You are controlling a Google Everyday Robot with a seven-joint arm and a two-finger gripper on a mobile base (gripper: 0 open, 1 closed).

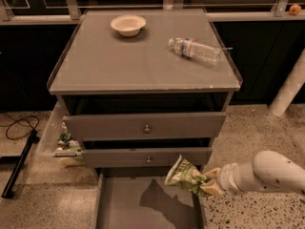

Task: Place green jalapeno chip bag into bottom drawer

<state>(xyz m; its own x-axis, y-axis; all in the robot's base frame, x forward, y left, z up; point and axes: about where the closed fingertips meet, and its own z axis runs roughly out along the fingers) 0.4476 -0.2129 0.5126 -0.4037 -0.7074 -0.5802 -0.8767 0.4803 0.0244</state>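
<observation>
While the bottom drawer [124, 206] stands pulled open, the gripper [208, 185] comes in over its right edge, clamped, it seems, on one end of the green chip bag [183, 175]. The bag hangs above the drawer's right side, not touching its floor, probably so that a release drops it inside.

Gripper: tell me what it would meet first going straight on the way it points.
The gripper, shut on the green jalapeno chip bag, points left over the open bottom drawer. Past the bag the way looks free; the drawer's left wall might come first, depth unclear.
</observation>
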